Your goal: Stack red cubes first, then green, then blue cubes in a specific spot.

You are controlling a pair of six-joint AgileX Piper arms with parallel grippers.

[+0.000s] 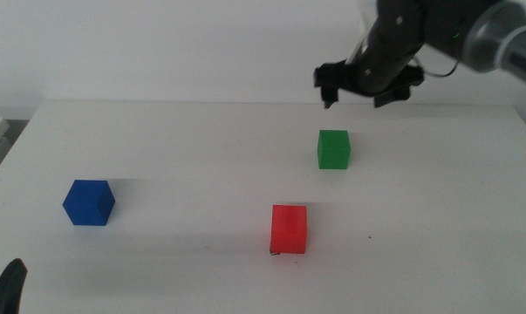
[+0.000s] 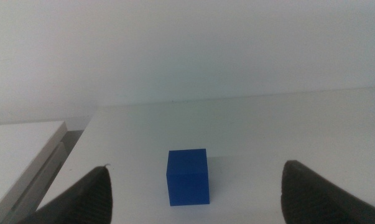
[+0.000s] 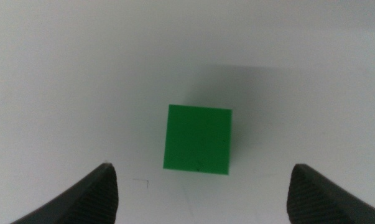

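Note:
The red cube (image 1: 289,228) stands at the table's front middle, with a tiny black mark (image 1: 274,254) at its lower left corner; the specific spot is otherwise hidden beneath it. Behind it and slightly right sits the green cube (image 1: 333,148) (image 3: 197,138). My right gripper (image 1: 357,98) (image 3: 203,168) hovers open just above and behind the green cube, which lies centred between the jaws. The blue cube (image 1: 88,202) (image 2: 188,177) rests at the left. My left gripper (image 1: 10,286) (image 2: 196,167) waits open at the front left corner, facing the blue cube from a distance.
A faint black corner-shaped pen mark (image 3: 143,182) shows on the white table (image 1: 193,139) close to the green cube. A lone black speck (image 1: 373,237) lies right of the red cube. A white ledge (image 2: 19,155) borders the table's left edge.

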